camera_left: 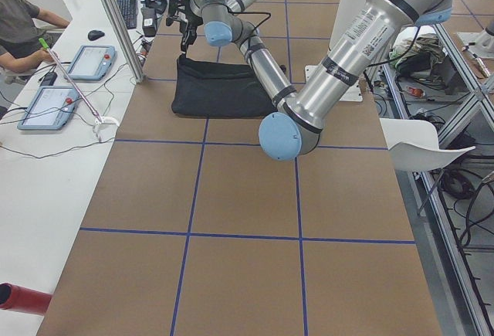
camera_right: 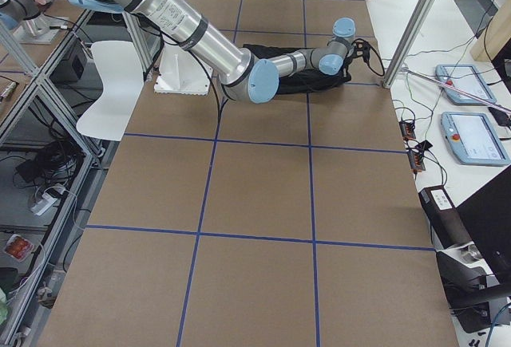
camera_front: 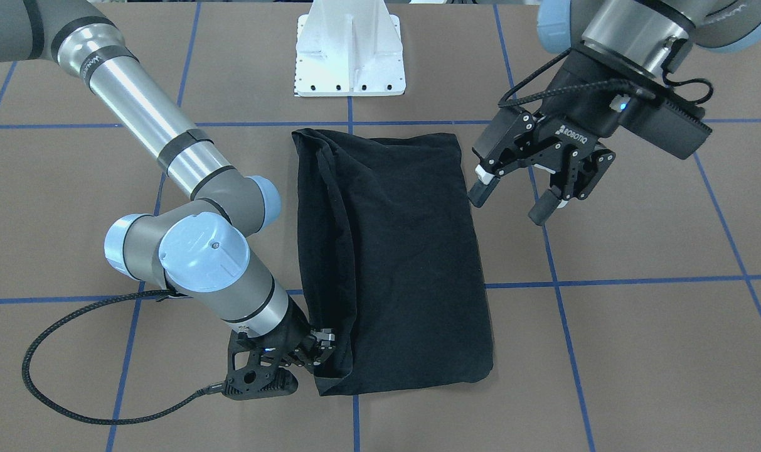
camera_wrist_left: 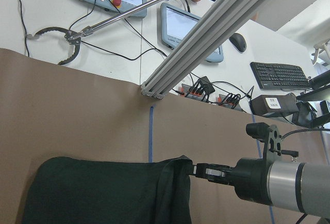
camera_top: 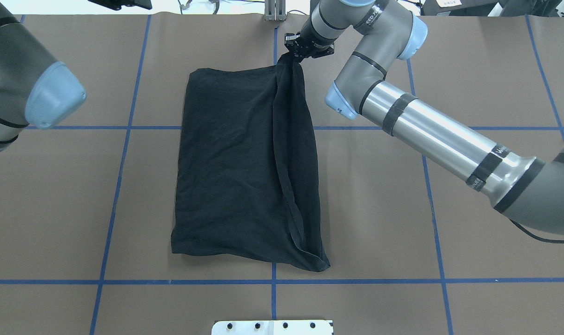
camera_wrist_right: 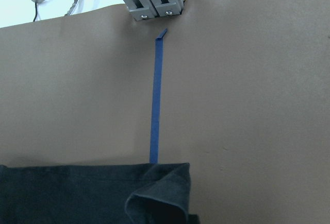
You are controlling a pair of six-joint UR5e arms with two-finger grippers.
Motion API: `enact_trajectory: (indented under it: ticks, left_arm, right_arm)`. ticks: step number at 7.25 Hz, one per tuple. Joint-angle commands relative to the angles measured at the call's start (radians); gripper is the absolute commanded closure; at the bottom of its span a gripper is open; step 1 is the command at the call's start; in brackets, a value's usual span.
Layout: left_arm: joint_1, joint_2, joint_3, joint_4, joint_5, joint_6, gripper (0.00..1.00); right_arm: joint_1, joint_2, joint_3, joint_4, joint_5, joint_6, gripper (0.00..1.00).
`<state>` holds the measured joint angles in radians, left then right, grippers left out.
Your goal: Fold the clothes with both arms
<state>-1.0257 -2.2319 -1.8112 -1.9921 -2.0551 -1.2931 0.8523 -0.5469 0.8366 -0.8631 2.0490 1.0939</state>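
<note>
The right end effector (camera_front: 320,344) pinches a corner of the lengthwise-folded black T-shirt (camera_front: 405,251) on the desk (camera_front: 637,351), while the left end effector (camera_front: 510,204) hovers wide open, empty, apparently needing its own grip before the next fold.

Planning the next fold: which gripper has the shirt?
The right gripper, shut on the shirt's corner; the left gripper hangs open beside it, off the cloth.

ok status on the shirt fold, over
Right gripper shut on T-shirt's far corner. Left gripper open, off the cloth. No obstacle seen.
</note>
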Motion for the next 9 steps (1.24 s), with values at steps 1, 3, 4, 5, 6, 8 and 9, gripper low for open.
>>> enact_trajectory:
  ticks: [1, 3, 4, 5, 6, 8, 9]
  left_arm:
    - [-0.001, 0.000, -0.003, 0.009, 0.000, 0.000, 0.00]
    - [-0.001, 0.000, -0.002, 0.009, 0.000, 0.000, 0.00]
    - [0.001, 0.000, -0.002, 0.009, 0.000, 0.000, 0.00]
    - [0.001, 0.000, -0.002, 0.009, 0.000, 0.000, 0.00]
    - [-0.001, 0.000, -0.002, 0.009, 0.000, 0.000, 0.00]
    - [-0.001, 0.003, -0.002, 0.009, 0.000, 0.000, 0.00]
    - [-0.001, 0.003, -0.002, 0.009, 0.000, 0.000, 0.00]
  right_arm:
    - [0.001, -0.066, 0.029, -0.024, -0.007, -0.102, 1.00]
    - [-0.001, -0.070, 0.016, -0.030, -0.058, -0.121, 1.00]
    - [-0.001, -0.068, 0.012, -0.028, -0.062, -0.121, 1.00]
    - [-0.001, -0.064, 0.007, -0.027, -0.063, -0.118, 0.63]
    - [-0.002, -0.048, 0.003, -0.025, -0.063, -0.108, 0.01]
    - [0.004, -0.009, 0.003, -0.033, -0.044, -0.034, 0.00]
    - [0.004, 0.001, 0.019, -0.034, -0.012, 0.001, 0.00]
